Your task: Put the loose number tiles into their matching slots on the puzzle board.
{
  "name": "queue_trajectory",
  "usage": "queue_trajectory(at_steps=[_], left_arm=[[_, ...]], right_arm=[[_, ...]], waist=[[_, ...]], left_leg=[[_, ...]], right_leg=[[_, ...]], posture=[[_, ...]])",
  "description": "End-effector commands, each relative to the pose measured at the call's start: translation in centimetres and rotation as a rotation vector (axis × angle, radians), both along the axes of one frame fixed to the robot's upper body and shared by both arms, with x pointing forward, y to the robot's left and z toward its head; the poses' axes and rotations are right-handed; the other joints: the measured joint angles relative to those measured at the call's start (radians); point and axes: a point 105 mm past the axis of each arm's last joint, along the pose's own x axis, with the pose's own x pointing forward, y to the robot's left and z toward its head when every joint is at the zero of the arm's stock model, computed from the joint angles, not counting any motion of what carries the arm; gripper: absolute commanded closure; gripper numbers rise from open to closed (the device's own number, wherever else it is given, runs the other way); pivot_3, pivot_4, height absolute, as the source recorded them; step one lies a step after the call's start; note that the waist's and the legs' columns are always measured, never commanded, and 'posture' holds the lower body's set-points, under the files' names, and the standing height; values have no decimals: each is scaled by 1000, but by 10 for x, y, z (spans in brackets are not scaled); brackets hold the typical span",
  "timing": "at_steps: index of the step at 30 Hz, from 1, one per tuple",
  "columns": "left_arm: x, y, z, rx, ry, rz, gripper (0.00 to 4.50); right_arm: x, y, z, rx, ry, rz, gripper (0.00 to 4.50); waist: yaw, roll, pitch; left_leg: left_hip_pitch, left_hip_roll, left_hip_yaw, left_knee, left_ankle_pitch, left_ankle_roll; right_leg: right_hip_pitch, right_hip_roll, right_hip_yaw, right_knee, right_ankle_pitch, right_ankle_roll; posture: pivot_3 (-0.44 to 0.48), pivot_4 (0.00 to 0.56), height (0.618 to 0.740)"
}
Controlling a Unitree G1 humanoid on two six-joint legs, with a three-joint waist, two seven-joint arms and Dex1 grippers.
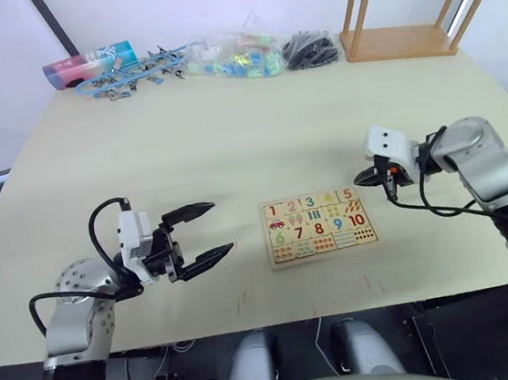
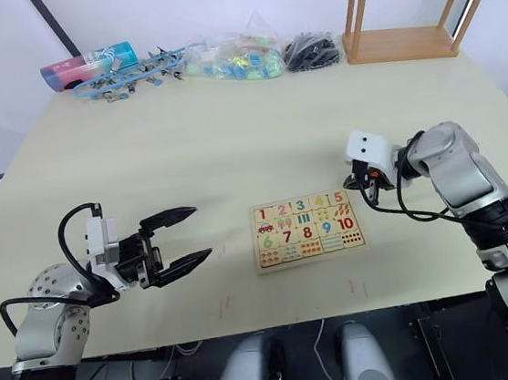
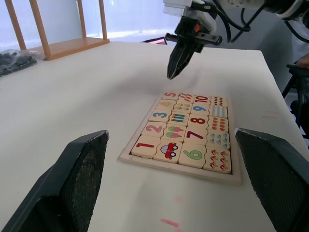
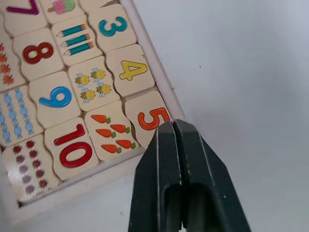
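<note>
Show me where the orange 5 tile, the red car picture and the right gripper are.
orange 5 tile (image 4: pixel 150 121), right wrist view, on the digit.
red car picture (image 3: pixel 169 150), left wrist view, on the car's body.
right gripper (image 3: pixel 174 66), left wrist view, between its shut fingertips above the puzzle board (image 3: pixel 175 170).

left gripper (image 1: pixel 205 229) jaws wide, right gripper (image 1: pixel 364 178) pinched closed (empty)

boards: 1 (image 1: pixel 320 226) | digit tiles 1–5 seated in top row: 5 (image 3: pixel 163 117) | digit tiles 6–10: 5 (image 3: pixel 197 132) | picture and dot tiles: 10 | grippers: 2, left (image 1: pixel 199 234), right (image 1: pixel 374 176) | stool, at 1 o'clock: 1 (image 1: pixel 400 41), legs: 4
</note>
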Motion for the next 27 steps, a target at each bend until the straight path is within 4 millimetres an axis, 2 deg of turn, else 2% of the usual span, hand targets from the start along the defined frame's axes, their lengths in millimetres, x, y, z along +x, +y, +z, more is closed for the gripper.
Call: queue_trajectory(at_steps=[1, 12, 27], left_arm=[[0, -1, 4, 7, -15, -13, 0], [0, -2, 4, 9, -12, -14, 0], [1, -2, 6, 11, -11, -18, 0]], right_arm=[[3, -4, 10, 78, -96, -50, 4428], [-11, 11, -4, 374, -125, -100, 4428], [-9, 5, -27, 413, -104, -169, 4428]], waist=[[-1, 0, 0], [0, 0, 0], [-1, 0, 0]], left_leg=[[0, 0, 0, 0, 0, 0], [0, 0, 0, 0, 0, 0], [0, 0, 0, 0, 0, 0]], right_leg=[[0, 0, 0, 0, 0, 1], [0, 1, 1, 0, 0, 1], [0, 1, 1, 0, 0, 1]], posture=[[0, 150, 737], [0, 150, 737], [0, 150, 737]])
